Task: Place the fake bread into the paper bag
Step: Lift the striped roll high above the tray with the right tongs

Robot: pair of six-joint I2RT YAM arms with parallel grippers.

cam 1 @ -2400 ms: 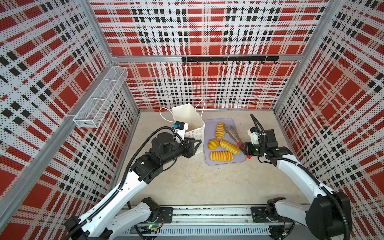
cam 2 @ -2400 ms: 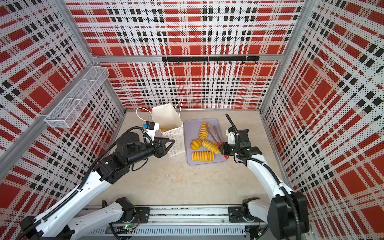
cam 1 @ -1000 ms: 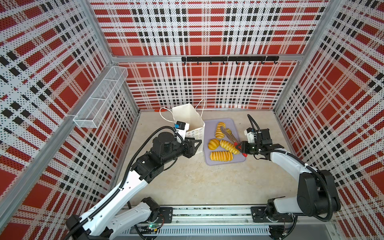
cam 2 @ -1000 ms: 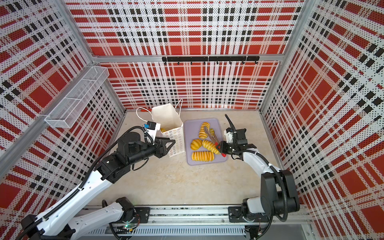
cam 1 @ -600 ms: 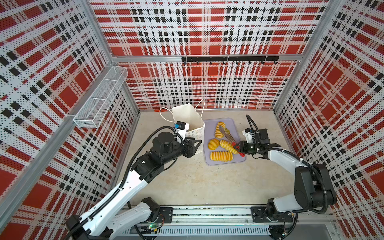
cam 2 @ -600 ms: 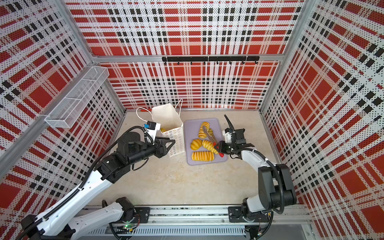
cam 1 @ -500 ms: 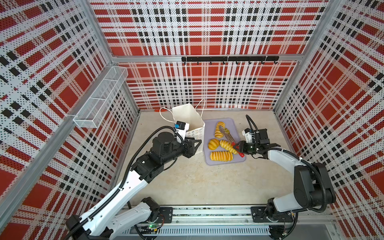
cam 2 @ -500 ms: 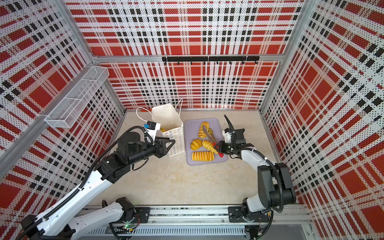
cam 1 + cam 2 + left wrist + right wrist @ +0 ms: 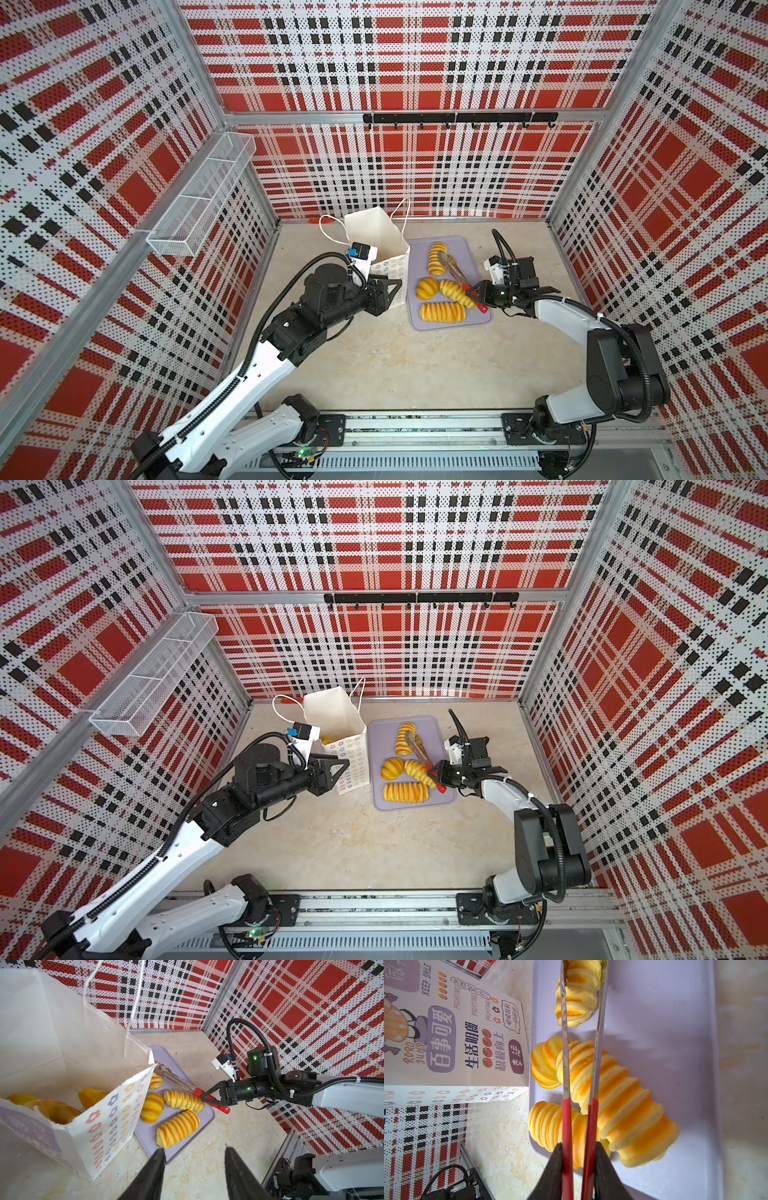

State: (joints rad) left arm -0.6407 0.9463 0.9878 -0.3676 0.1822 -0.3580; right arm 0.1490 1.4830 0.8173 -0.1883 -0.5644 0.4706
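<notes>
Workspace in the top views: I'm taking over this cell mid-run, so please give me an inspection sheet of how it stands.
Surface: beige table, mottled.
Job's things: four fake bread pieces on lilac tray; more inside upright paper bag.
Clutter: nothing seen.
Grippers: left gripper open, empty, beside the bag; right gripper shut on tongs' red handles.
Cables: black conduit loops along both arms.
Surroundings: plaid walls, wire basket, hook rail.
</notes>
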